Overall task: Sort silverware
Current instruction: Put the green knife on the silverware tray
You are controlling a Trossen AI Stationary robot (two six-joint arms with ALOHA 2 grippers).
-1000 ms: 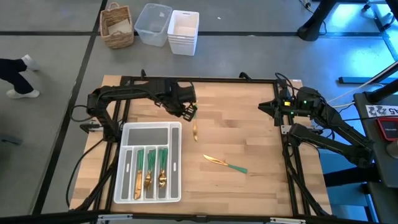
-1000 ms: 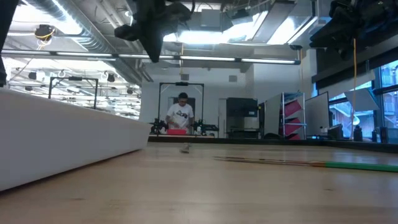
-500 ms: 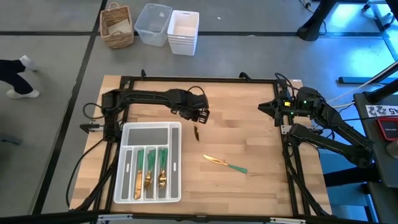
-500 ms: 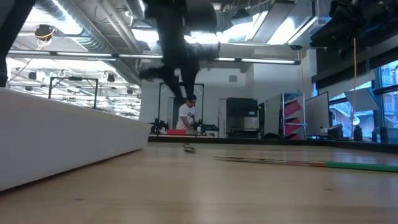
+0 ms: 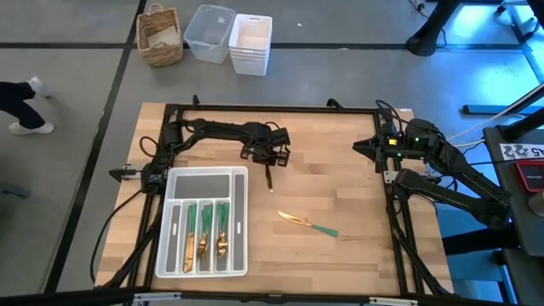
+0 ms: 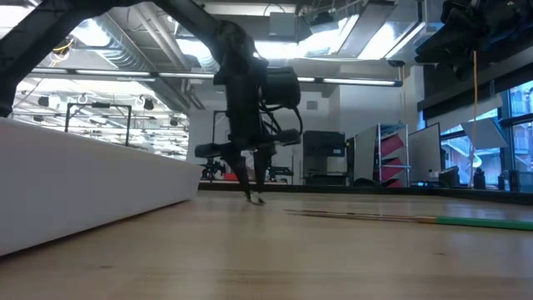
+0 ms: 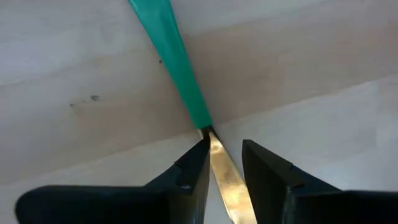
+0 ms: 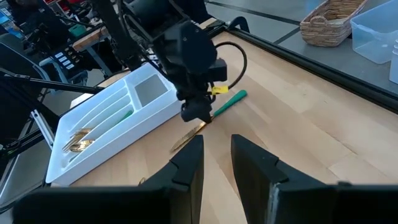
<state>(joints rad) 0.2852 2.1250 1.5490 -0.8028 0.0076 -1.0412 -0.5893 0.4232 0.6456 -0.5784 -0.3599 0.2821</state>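
Note:
One piece of silverware [image 5: 269,178], with a gold blade [image 7: 227,180] and a green handle [image 7: 177,68], lies flat on the wood just right of the white tray [image 5: 206,172]. My left gripper [image 7: 224,152] points down over it, open. Its fingers stand on either side of the gold part where it meets the handle; I cannot tell whether they touch it. A second gold and green piece [image 5: 307,223] lies nearer the table's middle. Several more pieces [image 5: 204,234] lie in the tray's slots. My right gripper [image 8: 216,155] waits open at the right, holding nothing.
A wicker basket [image 5: 160,36], a clear bin [image 5: 209,32] and a white bin [image 5: 251,42] stand on the floor beyond the far edge. The tray's white wall [image 6: 83,183] fills the left of the low view. Bare wood lies between the tray and the right arm.
My left gripper has come down from well above the table and a little toward the right and near edges. It has opened, and its fingertips now reach the piece beside the tray. That piece has shifted slightly; the other loose piece has not moved.

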